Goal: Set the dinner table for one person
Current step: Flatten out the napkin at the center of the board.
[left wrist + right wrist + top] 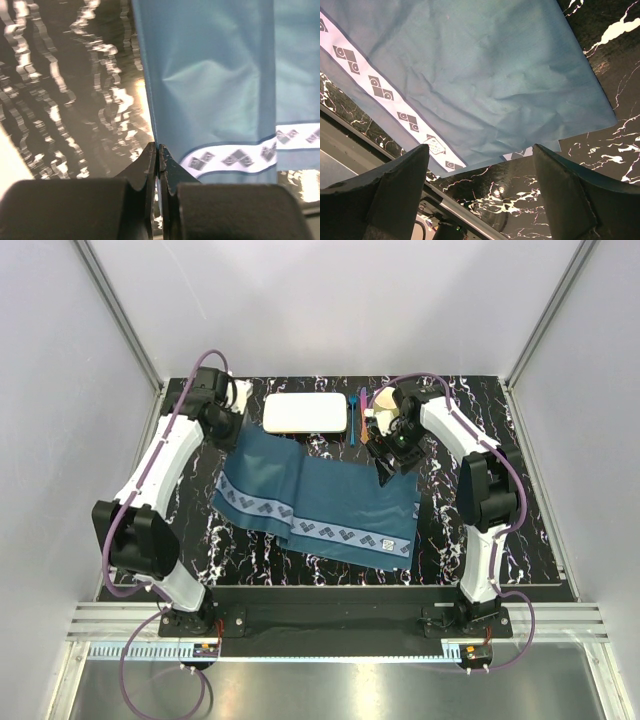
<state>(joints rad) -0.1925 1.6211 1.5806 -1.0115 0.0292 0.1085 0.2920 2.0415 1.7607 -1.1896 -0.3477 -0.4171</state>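
Bright, even light throws white glare across the glossy dinner table [50,100], and wrist-view foregrounds look soft.

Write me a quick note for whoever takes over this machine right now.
Left gripper: jaws shut on the edge of the teal placemat.
Right gripper: jaws open, above the placemat's far right part, holding nothing.
Placemat lies on the dinner table, not flat.
White plate, blue utensil and pink utensil sit at the far edge, off the placemat.
Left: flatten the placemat, then set plate and utensils.
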